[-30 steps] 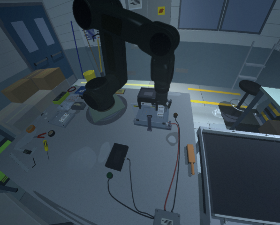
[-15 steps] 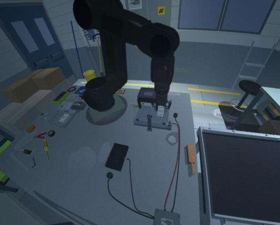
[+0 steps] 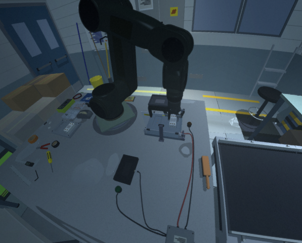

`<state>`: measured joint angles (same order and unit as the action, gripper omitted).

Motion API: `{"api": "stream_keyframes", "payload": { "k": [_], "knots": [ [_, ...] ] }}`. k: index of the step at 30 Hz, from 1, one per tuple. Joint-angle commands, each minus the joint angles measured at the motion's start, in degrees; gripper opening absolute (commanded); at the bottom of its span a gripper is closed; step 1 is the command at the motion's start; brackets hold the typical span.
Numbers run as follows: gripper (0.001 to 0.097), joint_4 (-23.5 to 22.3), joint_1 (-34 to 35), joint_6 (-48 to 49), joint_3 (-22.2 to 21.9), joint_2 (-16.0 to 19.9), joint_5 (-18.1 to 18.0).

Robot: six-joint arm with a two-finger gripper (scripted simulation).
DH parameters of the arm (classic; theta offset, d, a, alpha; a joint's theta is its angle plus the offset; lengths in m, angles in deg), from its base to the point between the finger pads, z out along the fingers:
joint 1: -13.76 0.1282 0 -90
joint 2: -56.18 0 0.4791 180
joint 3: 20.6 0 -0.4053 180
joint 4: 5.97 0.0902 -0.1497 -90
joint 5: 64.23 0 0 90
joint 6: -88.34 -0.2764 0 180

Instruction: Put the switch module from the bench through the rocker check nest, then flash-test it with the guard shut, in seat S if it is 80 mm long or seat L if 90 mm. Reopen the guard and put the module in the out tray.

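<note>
The top of the white switch module (image 3: 173,120) is hidden by my gripper (image 3: 173,115), which is closed on it. The module stands in the right-hand seat of the flash-test fixture (image 3: 164,128), a grey plate in the middle of the bench. The dark guard (image 3: 158,103) stands raised at the back of the fixture. A dark handle post (image 3: 161,132) stands at the fixture's front edge. A second white module (image 3: 69,127) lies on a grey plate at the left of the bench.
A large dark tray (image 3: 266,188) fills the right foreground. A black pad (image 3: 126,169), a green button (image 3: 118,189) and red and black cables (image 3: 189,177) lie in front of the fixture. A brush (image 3: 206,170) lies right. Tools lie left.
</note>
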<state>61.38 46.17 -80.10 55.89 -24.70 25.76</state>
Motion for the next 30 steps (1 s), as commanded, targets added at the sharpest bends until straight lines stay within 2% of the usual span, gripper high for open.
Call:
{"api": "stream_keyframes", "payload": {
  "k": [1,19,30],
  "knots": [
    [0.0450,0.0,0.0,0.0,0.0,0.0,0.0],
    [0.0090,-0.1,0.0,0.0,-0.1,0.1,0.0],
    [0.0080,0.2,0.0,0.0,0.2,0.0,0.0]
  ]
}}
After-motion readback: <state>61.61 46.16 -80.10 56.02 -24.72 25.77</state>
